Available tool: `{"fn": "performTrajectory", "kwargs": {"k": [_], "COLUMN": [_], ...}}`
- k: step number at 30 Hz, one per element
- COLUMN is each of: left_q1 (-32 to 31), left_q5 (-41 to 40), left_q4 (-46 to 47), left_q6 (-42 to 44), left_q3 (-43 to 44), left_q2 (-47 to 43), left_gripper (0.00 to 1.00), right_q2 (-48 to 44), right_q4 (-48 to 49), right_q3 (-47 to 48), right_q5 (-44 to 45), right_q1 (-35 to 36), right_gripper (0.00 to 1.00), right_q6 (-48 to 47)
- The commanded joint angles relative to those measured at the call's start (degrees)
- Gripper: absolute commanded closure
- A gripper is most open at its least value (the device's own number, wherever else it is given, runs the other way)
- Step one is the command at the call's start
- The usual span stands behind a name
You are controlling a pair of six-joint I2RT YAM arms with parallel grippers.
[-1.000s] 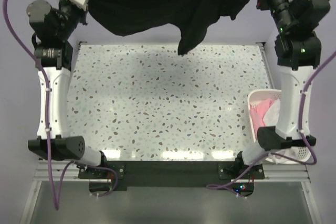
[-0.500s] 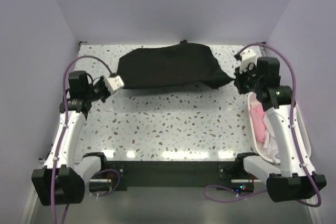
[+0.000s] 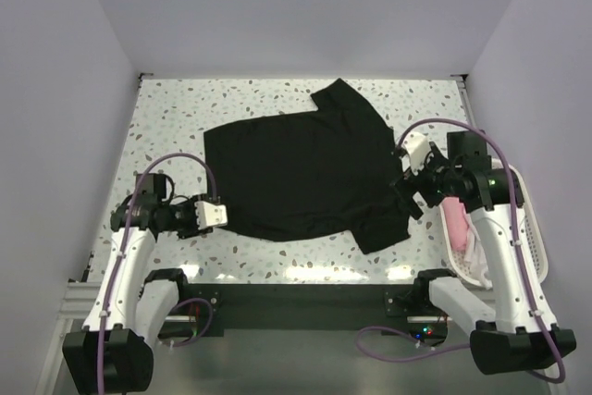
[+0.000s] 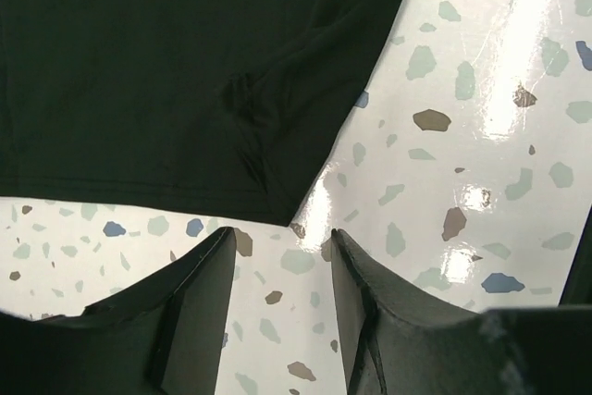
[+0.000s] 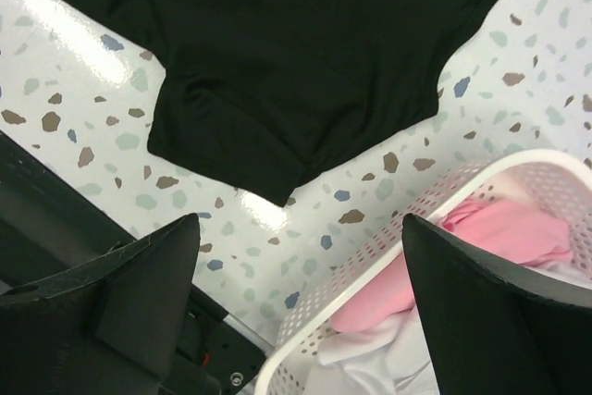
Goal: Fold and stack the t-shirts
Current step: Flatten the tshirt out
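The black t-shirt (image 3: 296, 173) lies flat on the desk (image 3: 176, 108); hem beside the left tool (image 4: 280, 240); near sleeve beside the right tool (image 5: 301, 221); both gape empty.

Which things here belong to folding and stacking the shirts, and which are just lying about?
For the job: black t-shirt; pink shirt; white shirt.
Lying about: basket, holding the pink and white shirts; table, under the spread black one.
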Motion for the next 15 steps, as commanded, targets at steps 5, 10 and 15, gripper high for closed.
{"fn": "performTrajectory", "kwargs": {"k": [5,10,15], "left_q1": [0.02,-3.58,-8.93], "left_q5": [1.5,-4.21,-10.35], "left_q4": [8.32,15.27,21.24], "left_q6": [-13.04,-29.39,-42.75], "left_q3": [3.84,10.85,17.28], "left_q2": [7.65,20.59,33.6], "left_gripper": [0.48,0.48,0.48], "right_q2": [13.53,28.72,36.48], "right_q4": [4.92,4.05,8.87], "right_q3": [4.07,6.27,6.88], "right_q5": [-1.06,4.13,9.83], "right_q1": [-0.01,3.06,6.48], "right_gripper": [0.18,0.38,0.44], "right_q6": [1.11,4.01,7.61]}}
